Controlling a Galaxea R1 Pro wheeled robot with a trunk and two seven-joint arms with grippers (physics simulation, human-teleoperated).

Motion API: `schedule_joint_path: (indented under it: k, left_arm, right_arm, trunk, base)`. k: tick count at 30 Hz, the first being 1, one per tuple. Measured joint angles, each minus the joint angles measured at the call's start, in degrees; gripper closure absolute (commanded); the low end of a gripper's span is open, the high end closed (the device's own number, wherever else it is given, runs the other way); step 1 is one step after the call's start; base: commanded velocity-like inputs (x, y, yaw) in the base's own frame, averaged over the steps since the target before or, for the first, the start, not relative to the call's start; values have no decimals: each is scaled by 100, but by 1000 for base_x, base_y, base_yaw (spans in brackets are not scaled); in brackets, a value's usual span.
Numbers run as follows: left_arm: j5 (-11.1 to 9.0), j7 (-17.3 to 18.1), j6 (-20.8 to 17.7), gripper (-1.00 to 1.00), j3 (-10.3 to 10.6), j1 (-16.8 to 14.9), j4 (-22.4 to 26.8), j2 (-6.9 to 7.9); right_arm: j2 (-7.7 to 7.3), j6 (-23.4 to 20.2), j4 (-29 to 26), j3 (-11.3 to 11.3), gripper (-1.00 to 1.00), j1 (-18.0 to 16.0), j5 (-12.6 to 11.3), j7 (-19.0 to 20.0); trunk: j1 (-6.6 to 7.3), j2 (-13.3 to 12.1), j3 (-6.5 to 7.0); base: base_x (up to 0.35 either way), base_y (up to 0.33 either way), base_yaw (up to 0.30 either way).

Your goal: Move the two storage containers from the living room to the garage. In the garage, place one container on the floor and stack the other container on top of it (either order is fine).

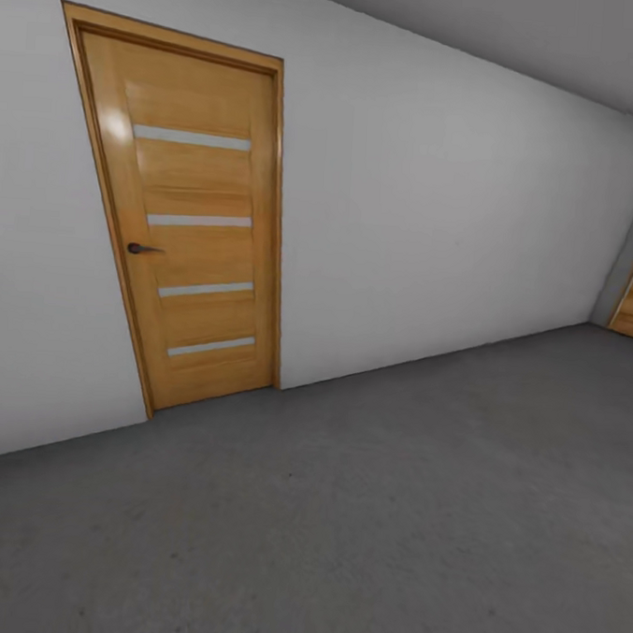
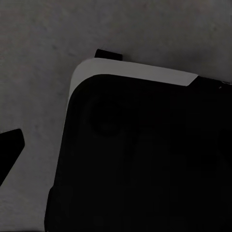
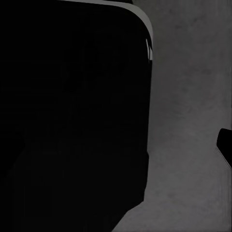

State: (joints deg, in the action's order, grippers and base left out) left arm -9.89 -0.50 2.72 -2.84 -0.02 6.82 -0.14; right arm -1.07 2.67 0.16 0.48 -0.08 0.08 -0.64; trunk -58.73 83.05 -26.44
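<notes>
While the robot faced a shut wooden door (image 1: 186, 224) across the grey floor (image 1: 389, 508), neither tool's state could be told, and a misjudged turn risked clipping the white wall (image 1: 435, 221).

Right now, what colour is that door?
Honey-orange wood with four pale horizontal strips; the door shows best in the head view.

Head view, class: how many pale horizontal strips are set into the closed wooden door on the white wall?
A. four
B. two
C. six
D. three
A: the wooden door carries four pale strips stacked one above another, the dark handle sitting beside the second from the top.
</notes>
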Motion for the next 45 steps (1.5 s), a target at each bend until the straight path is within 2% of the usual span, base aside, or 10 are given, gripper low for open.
schedule_joint_path:
  k: [32, 45]
  left_arm:
    - [5, 8, -1, -100, 9, -4, 2, -2]
    - [-11, 8, -28, -100, 4, -6, -6, 5]
  right_arm:
    - [1, 4, 0, 6, -100, 0, 8, 0]
    - [-33, -9, 0, 14, -100, 0, 8, 0]
  trunk:
    - [0, 0, 0]
    - [3, 1, -1]
  base:
    - [0, 0, 291]
    - [226, 0, 45]
